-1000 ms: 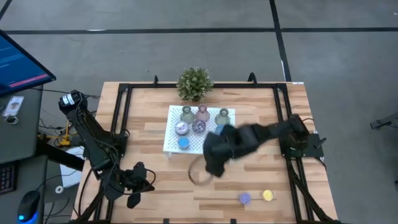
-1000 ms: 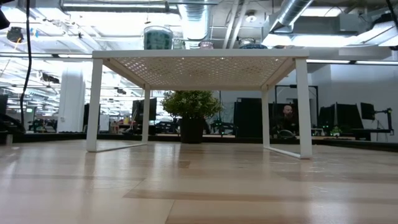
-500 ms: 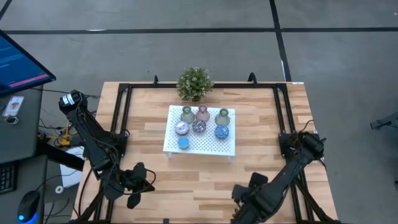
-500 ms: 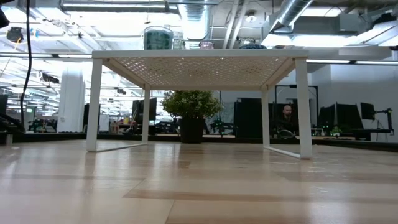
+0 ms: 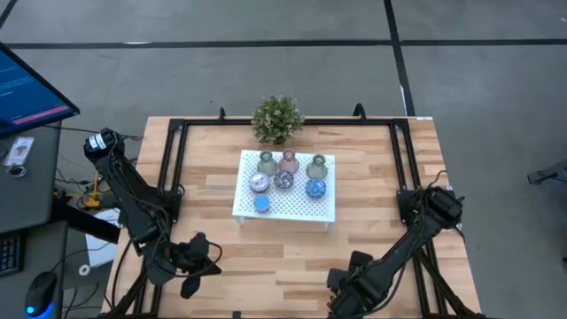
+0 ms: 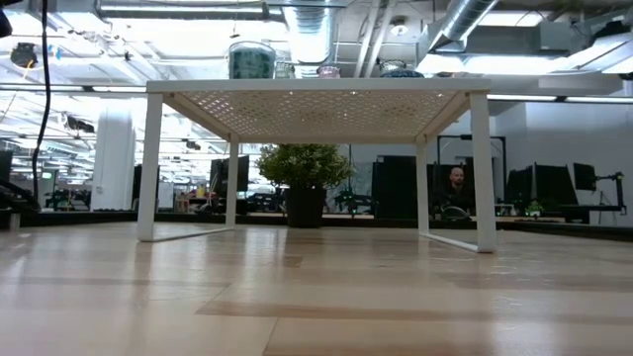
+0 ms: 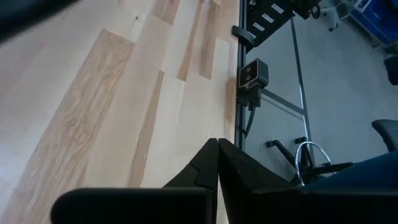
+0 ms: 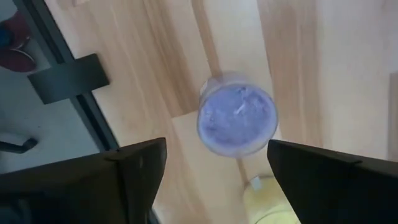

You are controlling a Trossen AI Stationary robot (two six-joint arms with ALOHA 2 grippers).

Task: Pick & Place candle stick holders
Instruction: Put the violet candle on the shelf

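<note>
At the near edge of the counter [image 5: 221,257], seen from the right wrist, a lilac puck [image 8: 237,121] lies flat with its round face up, its short axis vertical, and the rim of a yellow puck [image 8: 268,200] shows just beside it; from above both are covered by the right arm. The right gripper [image 8: 214,165] hangs directly over the lilac puck with its jaws spread wide, one dark finger on either side and nothing between them touching it. Seven more holders stand on the white perforated tray [image 5: 301,208] in the middle of the counter: a far row of three narrow-necked vase shapes, all upright with necks pointing up, a dull green one [image 5: 266,163], a pink-brown one [image 5: 288,161] and another green one [image 5: 317,166]; in front of them sit a lilac-topped puck [image 5: 259,183], a speckled purple puck [image 5: 283,181] and a speckled blue puck [image 5: 315,188], with a small blue puck [image 5: 261,204] nearer the tray's front left corner. From the low view the tray stands on four white legs and only the tops of the holders peek above it. No brand, label or readable writing shows on any piece. A bushy potted plant [image 5: 277,119] stands just behind the tray at the far edge. The left gripper [image 5: 197,264] rests near the front left corner of the counter, its jaws clenched together on nothing.
</note>
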